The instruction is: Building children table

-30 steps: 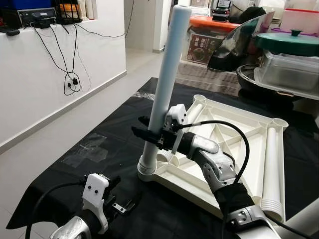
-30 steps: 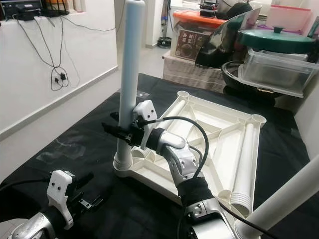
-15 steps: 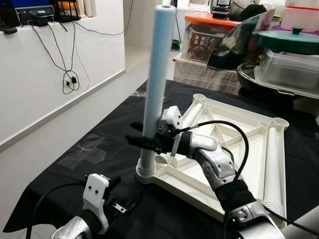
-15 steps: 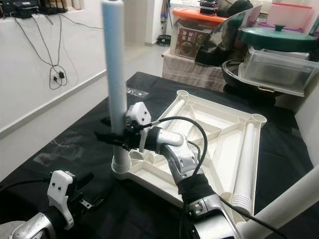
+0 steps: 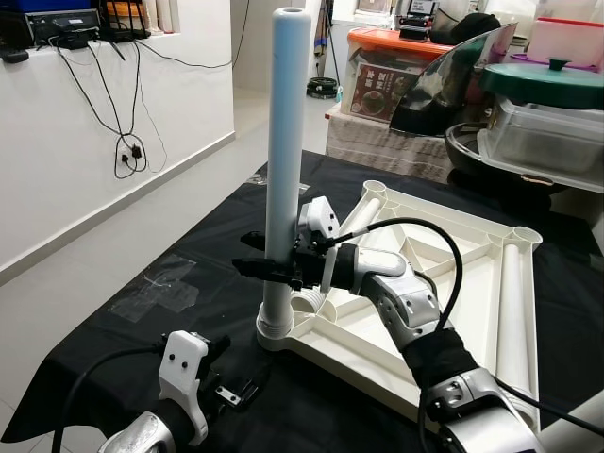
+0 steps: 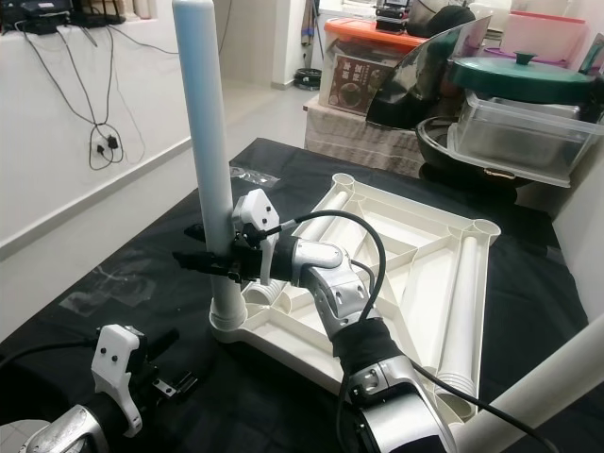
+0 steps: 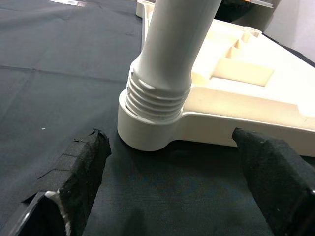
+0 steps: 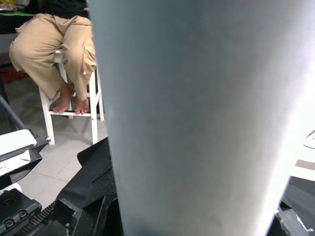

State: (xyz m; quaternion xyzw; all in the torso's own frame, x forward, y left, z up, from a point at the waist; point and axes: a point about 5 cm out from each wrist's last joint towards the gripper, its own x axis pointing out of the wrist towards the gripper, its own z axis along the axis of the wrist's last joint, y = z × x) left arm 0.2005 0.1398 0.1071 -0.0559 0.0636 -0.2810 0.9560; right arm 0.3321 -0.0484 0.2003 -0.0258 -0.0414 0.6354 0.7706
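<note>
The white children's table top lies upside down on a black cloth. A long white leg stands upright in its near-left corner socket, the threaded end seated in the socket. My right gripper is shut on this leg low down, just above the socket; the leg looms close in the right wrist view. My left gripper hovers low over the cloth in front of that corner, open, its fingers wide apart and holding nothing. A second leg lies inside the top along its right side.
Another white tube crosses the near right corner. Plastic boxes and a green-lidded pot crowd the back right. A white wall with hanging cables runs on the left. A person sits on a white stool.
The leg leaned to the right a second ago and now stands upright. My right gripper swung left with it. The left gripper stayed put.
</note>
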